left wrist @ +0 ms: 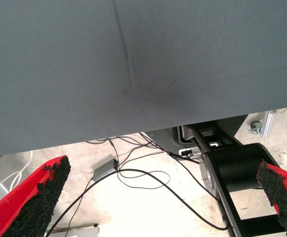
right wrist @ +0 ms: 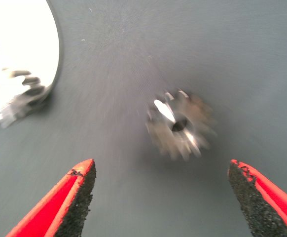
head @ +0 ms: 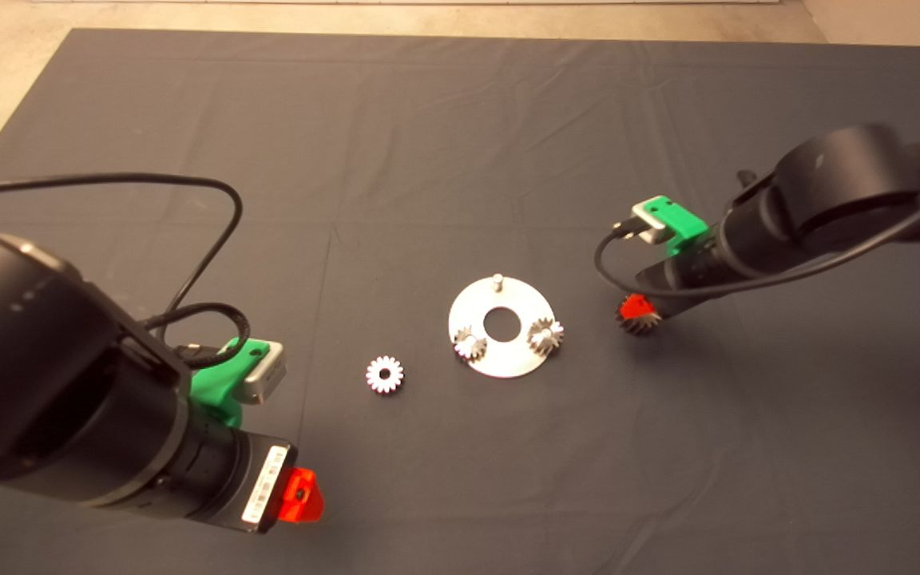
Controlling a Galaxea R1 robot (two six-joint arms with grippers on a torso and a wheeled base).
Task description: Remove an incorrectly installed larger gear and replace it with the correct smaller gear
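Right wrist view shows my right gripper (right wrist: pixel 163 197) wide open with the larger gear (right wrist: pixel 179 124) lying loose on the mat (right wrist: pixel 133 44) just ahead, between the jaws.

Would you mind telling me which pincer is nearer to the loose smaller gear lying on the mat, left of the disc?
The left pincer, waiting near the lower left, is nearer the smaller gear. The right pincer is beyond the disc, over the larger gear.
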